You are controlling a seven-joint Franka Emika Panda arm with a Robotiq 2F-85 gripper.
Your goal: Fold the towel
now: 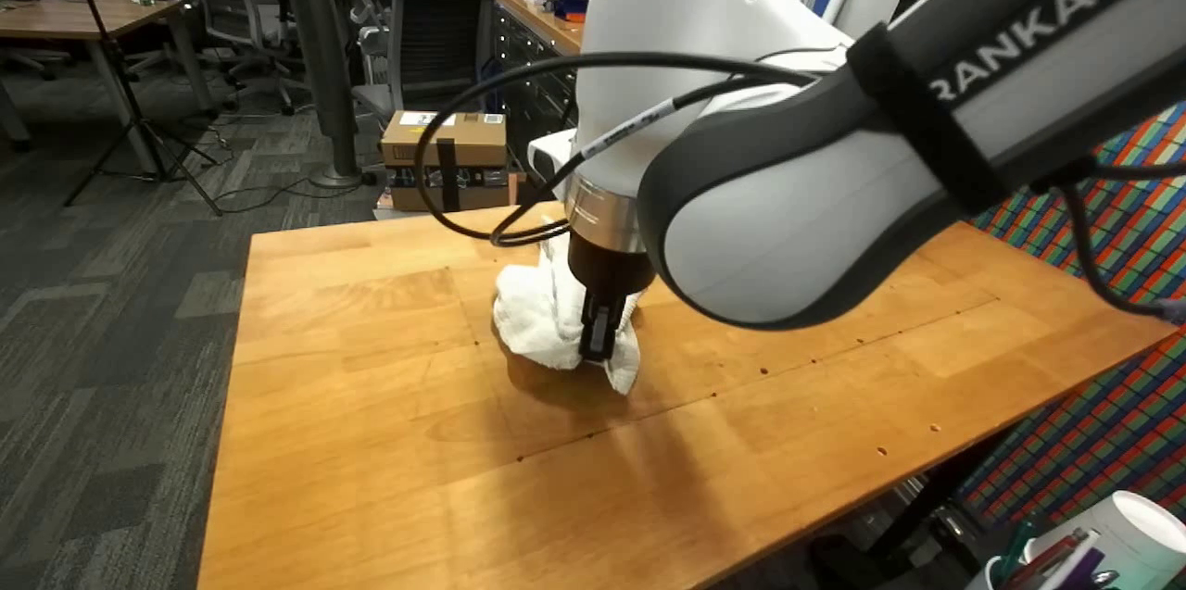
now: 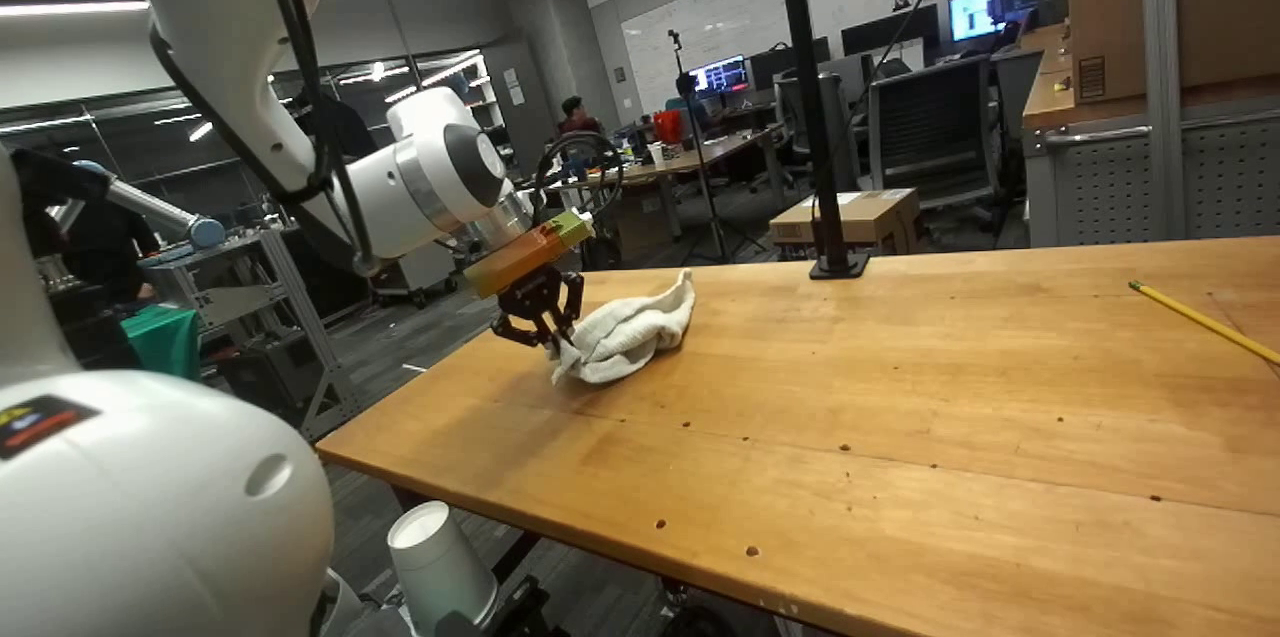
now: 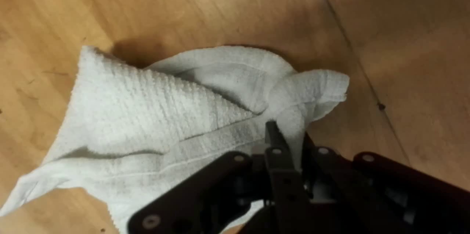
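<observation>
A rumpled off-white, ribbed cloth towel (image 3: 147, 123) lies bunched on a pale varnished wood counter (image 2: 900, 387), nearer the far edge than the near edge in both exterior views. The jaws, black and jointed, are clenched on a narrow upstanding fold of it, beside a short flap that juts out over the wood; the wrist view shows cloth rising between them. How many layers are caught cannot be told.

Folding looks barely begun, the towel more heap than sheet, so the step in hand is likely drawing this pinched part up and over. Done well, it would call for a short lift to free the cloth, then a slow, low carry across the bulk, the part laid down before release. A hard tug could drag the whole heap along.

Room favors the right: in an exterior view, wood stretches from the towel toward a thin yellow pencil (image 2: 1205, 321). A slim black upright post (image 2: 815, 117) stands at the far edge, worth a wide berth by the white-and-grey robot arm (image 1: 788, 229). The counter's left edge runs just beyond the jaws there, so a carry to the right looks safer.
</observation>
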